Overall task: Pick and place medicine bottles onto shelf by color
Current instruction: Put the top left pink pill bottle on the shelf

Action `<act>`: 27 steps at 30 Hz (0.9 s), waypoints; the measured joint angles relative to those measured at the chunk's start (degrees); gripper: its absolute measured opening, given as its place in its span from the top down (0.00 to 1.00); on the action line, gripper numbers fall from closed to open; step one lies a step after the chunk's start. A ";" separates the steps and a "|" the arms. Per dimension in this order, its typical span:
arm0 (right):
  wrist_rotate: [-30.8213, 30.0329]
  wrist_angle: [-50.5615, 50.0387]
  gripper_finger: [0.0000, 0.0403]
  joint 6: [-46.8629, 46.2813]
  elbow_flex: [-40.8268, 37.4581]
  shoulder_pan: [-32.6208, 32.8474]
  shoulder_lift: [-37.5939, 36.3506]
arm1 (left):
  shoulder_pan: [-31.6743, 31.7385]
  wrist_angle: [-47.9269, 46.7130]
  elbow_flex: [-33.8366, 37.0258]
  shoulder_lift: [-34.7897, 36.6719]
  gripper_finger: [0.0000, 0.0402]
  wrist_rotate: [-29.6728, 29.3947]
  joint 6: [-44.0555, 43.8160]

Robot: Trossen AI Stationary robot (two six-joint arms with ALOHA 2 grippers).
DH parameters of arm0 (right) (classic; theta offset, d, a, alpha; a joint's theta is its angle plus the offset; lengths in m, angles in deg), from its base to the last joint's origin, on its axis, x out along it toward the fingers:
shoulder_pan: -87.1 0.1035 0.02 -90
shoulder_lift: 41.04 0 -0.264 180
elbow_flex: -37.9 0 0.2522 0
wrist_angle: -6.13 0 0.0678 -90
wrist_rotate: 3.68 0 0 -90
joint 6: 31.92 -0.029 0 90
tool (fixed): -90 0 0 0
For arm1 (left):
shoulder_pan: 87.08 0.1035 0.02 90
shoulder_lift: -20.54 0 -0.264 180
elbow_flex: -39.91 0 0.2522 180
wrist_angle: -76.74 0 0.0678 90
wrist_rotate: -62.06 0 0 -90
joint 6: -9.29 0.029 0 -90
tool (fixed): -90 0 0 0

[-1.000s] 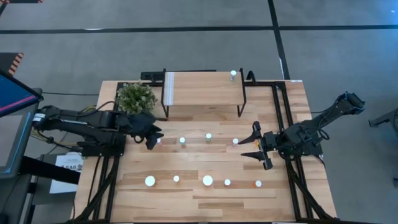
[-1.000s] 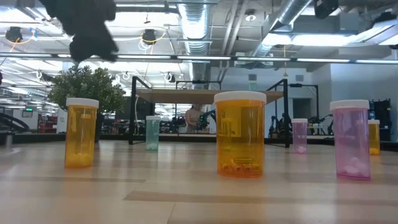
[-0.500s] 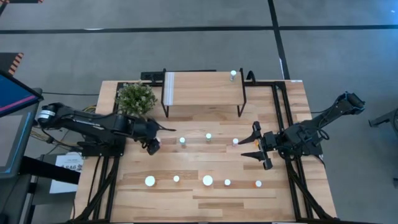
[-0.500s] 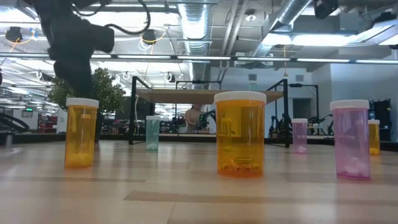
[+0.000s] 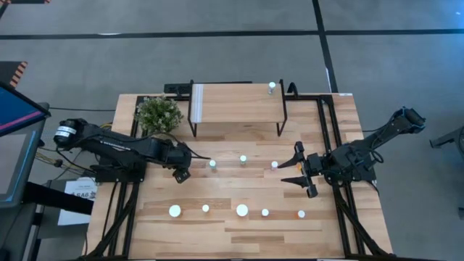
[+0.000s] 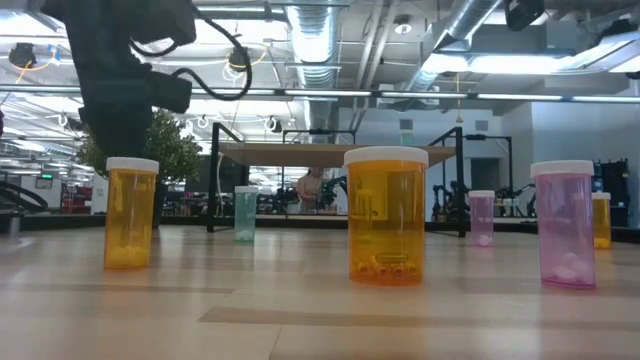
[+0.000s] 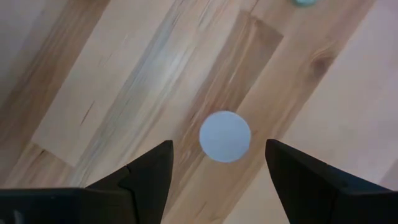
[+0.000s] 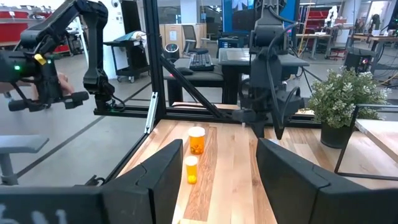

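Note:
Several white-capped medicine bottles stand upright on the wooden table: a middle row (image 5: 243,159) and a front row (image 5: 242,210). One bottle (image 5: 272,87) stands on the shelf (image 5: 235,103) at the far side. My left gripper (image 7: 219,145) points down, open, over one bottle's round white cap (image 7: 225,135), a finger on either side and clear of it. In the high view the gripper (image 5: 181,172) hides this bottle. My right gripper (image 5: 299,168) waits open and level at the right of the middle row, holding nothing.
A potted plant (image 5: 159,113) stands left of the shelf, close to my left arm. In the low view, orange (image 6: 386,215), pink (image 6: 565,225) and greenish (image 6: 245,213) bottles stand apart on the board. A black frame (image 5: 326,123) runs along the right side.
My left gripper has come down and tipped from a slant to pointing nearly straight down, shifting a little toward the table's near edge and right. It now covers the leftmost middle-row bottle in the high view. No bottle has moved.

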 joint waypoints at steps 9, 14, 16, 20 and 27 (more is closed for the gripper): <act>0.01 -0.41 0.44 -0.01 0.00 0.00 0.01 | 0.00 0.91 0.00 -3.52 0.41 -0.75 -0.35; 0.02 -0.48 0.44 -0.02 0.00 0.00 0.00 | 0.02 1.53 0.00 -3.33 0.48 -1.97 -0.35; 0.02 -0.61 0.44 -0.02 0.00 0.00 0.00 | 0.02 1.81 0.00 -3.31 0.52 -2.08 -0.37; 0.02 -0.63 0.44 -0.04 0.00 0.00 0.02 | 0.02 2.05 0.00 -3.31 0.61 -2.08 -0.37; 0.02 -0.66 0.44 -0.04 0.01 0.00 0.01 | 0.02 2.17 -0.03 -3.31 0.75 -1.48 -0.37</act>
